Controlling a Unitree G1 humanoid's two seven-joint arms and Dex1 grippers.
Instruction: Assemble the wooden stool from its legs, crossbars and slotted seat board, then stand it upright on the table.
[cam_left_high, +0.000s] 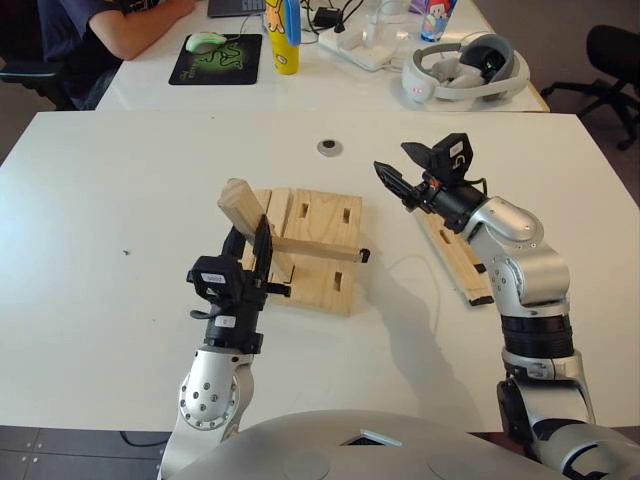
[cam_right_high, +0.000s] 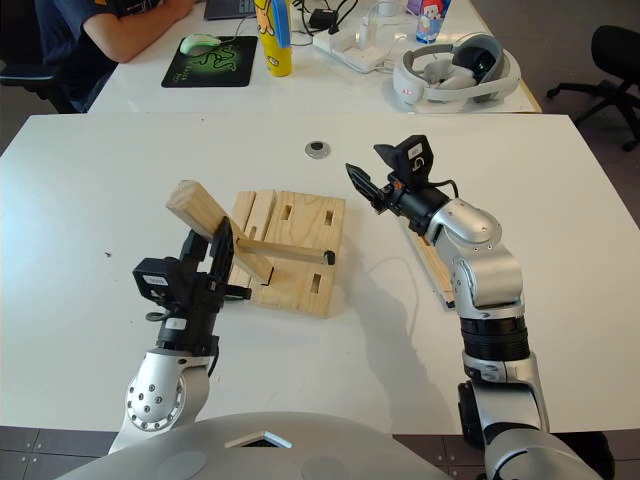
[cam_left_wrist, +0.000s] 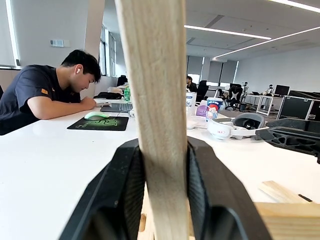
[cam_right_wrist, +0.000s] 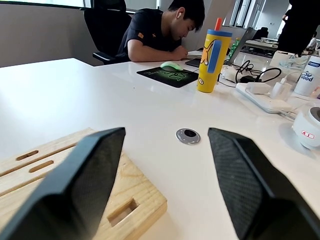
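Your left end effector (cam_left_high: 250, 245) is clamped on a pale, square-cut wooden leg (cam_left_high: 243, 204) that tilts over the left edge of the flat slotted seat board (cam_left_high: 325, 215) on the white table (cam_left_high: 120, 180). A thin wooden crossbar (cam_left_high: 320, 249) runs across the board. Right of it, your right end effector (cam_left_high: 395, 160) hovers partly open, with pale wooden frame pieces (cam_left_high: 462, 265) lying under its arm.

The seat board (cam_left_high: 323, 232) and leg (cam_left_high: 241, 205) are pale wood, the table (cam_left_high: 120, 200) white, the fingers (cam_right_wrist: 85, 190) textured black.
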